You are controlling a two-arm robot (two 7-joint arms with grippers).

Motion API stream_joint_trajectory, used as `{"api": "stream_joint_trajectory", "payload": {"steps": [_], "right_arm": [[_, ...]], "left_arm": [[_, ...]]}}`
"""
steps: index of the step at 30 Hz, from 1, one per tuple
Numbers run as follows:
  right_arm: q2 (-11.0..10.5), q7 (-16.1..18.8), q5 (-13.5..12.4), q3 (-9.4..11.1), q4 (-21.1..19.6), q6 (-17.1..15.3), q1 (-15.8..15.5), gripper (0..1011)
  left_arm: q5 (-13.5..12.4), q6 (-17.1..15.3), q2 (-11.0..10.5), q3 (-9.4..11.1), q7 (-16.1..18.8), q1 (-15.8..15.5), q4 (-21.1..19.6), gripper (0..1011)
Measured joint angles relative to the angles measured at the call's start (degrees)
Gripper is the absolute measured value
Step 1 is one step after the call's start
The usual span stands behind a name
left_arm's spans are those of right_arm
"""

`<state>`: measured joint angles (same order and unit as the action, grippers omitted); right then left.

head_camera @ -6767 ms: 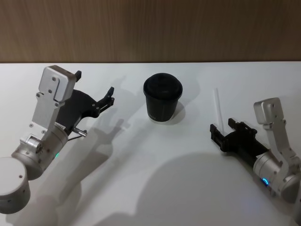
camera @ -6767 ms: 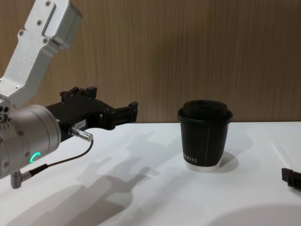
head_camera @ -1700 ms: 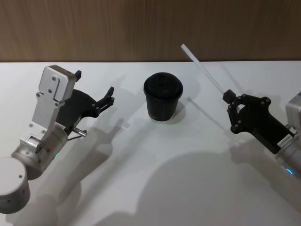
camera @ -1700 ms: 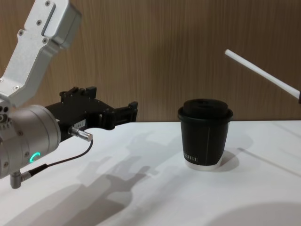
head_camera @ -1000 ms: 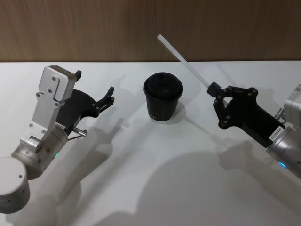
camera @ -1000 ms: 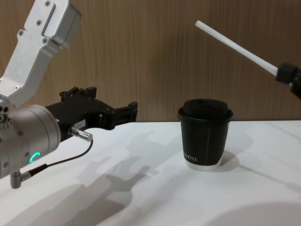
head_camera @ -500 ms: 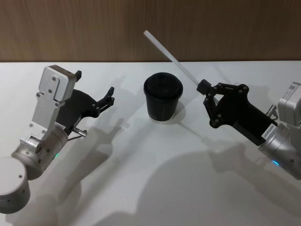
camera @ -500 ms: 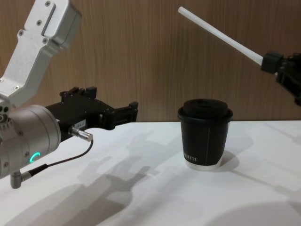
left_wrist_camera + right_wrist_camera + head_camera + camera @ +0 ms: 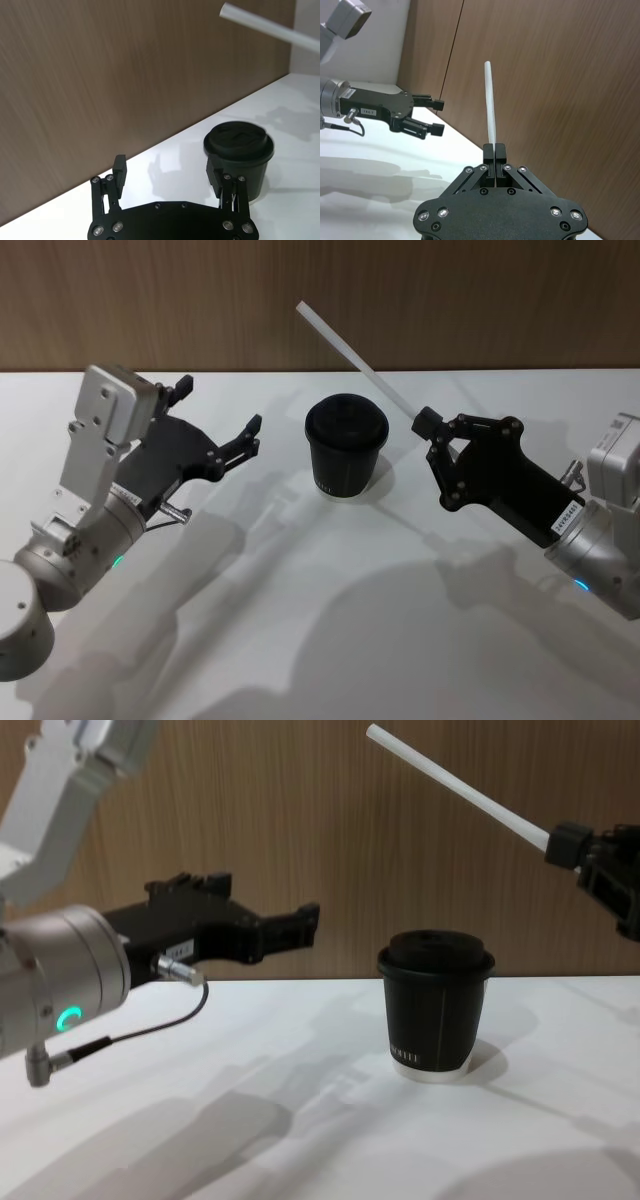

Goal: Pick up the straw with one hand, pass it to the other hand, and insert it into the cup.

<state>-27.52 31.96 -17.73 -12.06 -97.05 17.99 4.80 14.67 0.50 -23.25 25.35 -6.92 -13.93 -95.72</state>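
Observation:
The white straw (image 9: 355, 360) slants up and to the left in the air, its free end above and behind the cup's left side. My right gripper (image 9: 425, 423) is shut on its lower end, to the right of the cup and above the table. In the right wrist view the straw (image 9: 491, 102) sticks out past the closed fingertips (image 9: 490, 148). The black cup (image 9: 346, 445) with its domed lid stands upright mid-table. My left gripper (image 9: 220, 408) is open and holds nothing. It hovers left of the cup, pointing toward it and the straw (image 9: 455, 782).
The white table (image 9: 320, 620) ends at a wood-panelled wall (image 9: 480, 300) right behind the cup. A black cable (image 9: 150, 1025) loops under the left wrist housing. There is bare table in front of the cup and between the arms.
My left gripper has lifted and moved right toward the cup. The right gripper has carried the straw a little farther left, its free end passing over the cup.

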Motion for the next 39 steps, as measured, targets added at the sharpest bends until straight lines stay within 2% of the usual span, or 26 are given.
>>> {"api": "stream_joint_trajectory", "payload": {"steps": [11, 12, 15, 17, 21, 27, 28, 30, 39], "right_arm": [[0.0, 0.1, 0.0, -0.1, -0.1, 0.0, 0.1, 18], [0.0, 0.1, 0.0, -0.1, -0.1, 0.0, 0.1, 18], [0.0, 0.1, 0.0, -0.1, -0.1, 0.0, 0.1, 18], [0.0, 0.1, 0.0, -0.2, -0.1, 0.0, 0.1, 18], [0.0, 0.1, 0.0, -0.2, -0.1, 0.0, 0.1, 18], [0.0, 0.1, 0.0, -0.2, -0.1, 0.0, 0.1, 18], [0.0, 0.1, 0.0, -0.2, -0.1, 0.0, 0.1, 18], [0.0, 0.1, 0.0, -0.2, -0.1, 0.0, 0.1, 18], [0.0, 0.1, 0.0, -0.2, -0.1, 0.0, 0.1, 18]], "left_arm": [[6.8, -0.2, -0.5, -1.5, -7.0, -0.5, -3.2, 1003], [8.2, -0.4, -0.5, -1.8, -8.2, -0.7, -3.6, 1003], [9.9, -0.8, -0.4, -2.0, -9.7, -0.9, -4.1, 1003], [12.6, -1.5, -0.2, -2.3, -11.7, -1.3, -4.8, 1003], [15.5, -2.6, 0.2, -2.6, -13.8, -1.8, -5.4, 1003], [19.7, -4.7, 0.8, -2.8, -15.9, -2.5, -5.8, 1003], [19.7, -4.7, 0.8, -2.8, -15.9, -2.5, -5.8, 1003], [21.6, -5.8, 1.0, -2.8, -16.6, -2.9, -5.8, 1003], [25.5, -8.6, 1.8, -2.8, -17.0, -3.6, -4.9, 1003]]}}
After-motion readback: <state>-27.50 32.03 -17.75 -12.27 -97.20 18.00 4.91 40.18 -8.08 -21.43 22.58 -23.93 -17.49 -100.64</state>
